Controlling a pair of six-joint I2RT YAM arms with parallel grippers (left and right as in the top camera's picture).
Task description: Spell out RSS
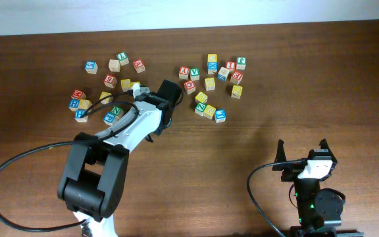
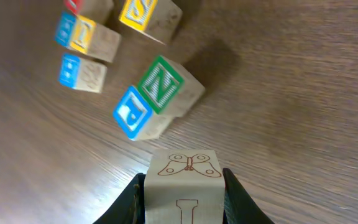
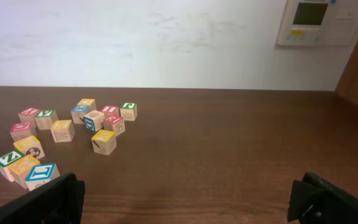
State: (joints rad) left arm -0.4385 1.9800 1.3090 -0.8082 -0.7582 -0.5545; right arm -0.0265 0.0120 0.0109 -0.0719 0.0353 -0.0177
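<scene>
My left gripper (image 1: 140, 89) (image 2: 184, 194) is shut on a plain-sided wooden cube (image 2: 185, 180) with a butterfly drawing and holds it above the table, at the right edge of the left cube cluster. I cannot see the held cube's coloured face. Just ahead of it in the left wrist view lie a green-faced cube (image 2: 161, 85) and a blue-faced cube (image 2: 132, 112), touching. Several yellow-faced cubes, such as one in the right cluster (image 1: 210, 83), lie on the table. A green-faced cube (image 1: 241, 62) (image 3: 128, 110) sits at the right cluster's far corner; its letter is unreadable. My right gripper (image 1: 303, 155) (image 3: 185, 199) is open and empty.
Two loose clusters of alphabet cubes lie on the brown table (image 1: 255, 125): a left one around (image 1: 94, 99) and a right one around (image 1: 212, 82). A black cable (image 1: 18, 164) loops at the front left. A white wall (image 3: 166, 37) stands behind the table.
</scene>
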